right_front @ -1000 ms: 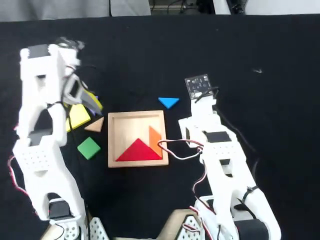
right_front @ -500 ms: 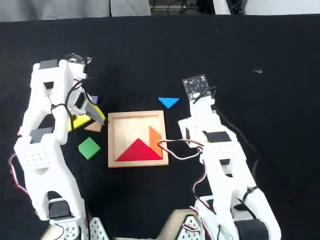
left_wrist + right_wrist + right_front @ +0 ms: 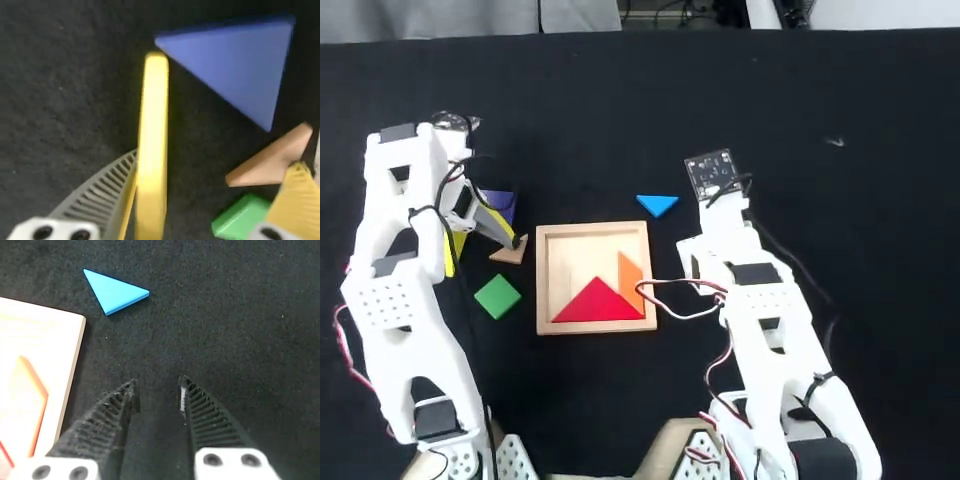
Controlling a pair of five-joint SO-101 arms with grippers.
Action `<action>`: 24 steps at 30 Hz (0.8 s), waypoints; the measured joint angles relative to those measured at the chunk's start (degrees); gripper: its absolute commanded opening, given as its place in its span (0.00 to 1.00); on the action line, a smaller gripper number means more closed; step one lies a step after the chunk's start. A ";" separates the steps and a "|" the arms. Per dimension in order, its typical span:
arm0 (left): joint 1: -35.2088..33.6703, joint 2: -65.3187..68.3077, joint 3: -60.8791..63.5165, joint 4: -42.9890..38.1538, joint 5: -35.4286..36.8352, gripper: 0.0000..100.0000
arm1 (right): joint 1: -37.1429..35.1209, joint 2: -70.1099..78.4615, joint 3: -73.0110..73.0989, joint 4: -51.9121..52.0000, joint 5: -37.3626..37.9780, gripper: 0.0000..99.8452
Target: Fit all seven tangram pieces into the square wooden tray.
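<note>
We find the square wooden tray (image 3: 578,262) lying flat on the black cloth (image 3: 820,250) between the two arms. It holds two pieces. A red triangle (image 3: 597,301) lies along the edge nearest the arm bases. An orange piece (image 3: 631,272) lies against the wall on the right arm's side, touching the red triangle.

Five pieces lie outside the tray:
- The light blue triangle (image 3: 657,205) lies flat just beyond the tray's far corner.
- The tan triangle (image 3: 510,250) lies just beside the wall on the left arm's side.
- The green square (image 3: 498,296) lies near that same wall.
- The dark blue triangle (image 3: 500,203) lies flat beyond the tan triangle.
- The yellow piece (image 3: 152,150) stands on edge against one ribbed finger (image 3: 100,200) of the left gripper (image 3: 215,165), whose jaws are wide apart.

The right gripper (image 3: 157,385) hangs over the cloth beside the tray, jaws apart with nothing between them.

The small dark board (image 3: 713,172) on the right wrist carries marks that we cannot read.
</note>
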 measured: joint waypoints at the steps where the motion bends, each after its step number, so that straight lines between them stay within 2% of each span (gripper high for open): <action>1: 0.00 0.09 0.00 -0.35 -0.35 0.42 | 0.00 0.00 0.00 0.00 0.00 0.14; 15: -1.05 0.53 -2.37 0.44 -0.88 0.42 | 0.00 0.00 0.00 0.00 0.09 0.14; 22: -2.55 0.53 -11.96 9.85 -0.62 0.41 | 0.00 0.00 0.00 0.00 0.09 0.14; 24: -2.55 0.53 -13.19 11.52 -0.26 0.36 | 0.00 0.00 0.00 0.00 0.09 0.14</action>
